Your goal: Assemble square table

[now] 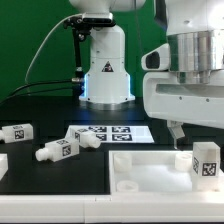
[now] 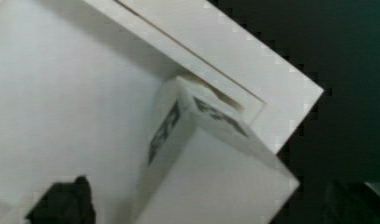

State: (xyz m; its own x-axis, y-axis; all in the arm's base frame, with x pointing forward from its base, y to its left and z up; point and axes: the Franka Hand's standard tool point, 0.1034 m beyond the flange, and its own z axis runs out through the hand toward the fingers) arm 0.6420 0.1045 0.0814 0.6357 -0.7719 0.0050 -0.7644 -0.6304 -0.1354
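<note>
The white square tabletop point(image 1: 145, 172) lies flat at the front of the exterior view's right. One tagged white leg point(image 1: 206, 161) stands upright at its right corner. My gripper point(image 1: 192, 138) hangs just above that leg, one dark finger point(image 1: 178, 135) showing beside it. In the wrist view the leg point(image 2: 213, 150) rises from the tabletop point(image 2: 80, 100) between my gripper's point(image 2: 219, 205) fingertips point(image 2: 62, 203), which stand apart from its sides, so it is open. Three loose legs point(image 1: 18, 133) point(image 1: 60, 150) lie on the black table at the exterior view's left.
The marker board point(image 1: 110, 133) lies behind the tabletop, near the middle. The arm's white base point(image 1: 105, 75) stands at the back with black cables beside it. Another white part point(image 1: 3, 163) is cut off by the exterior view's left edge.
</note>
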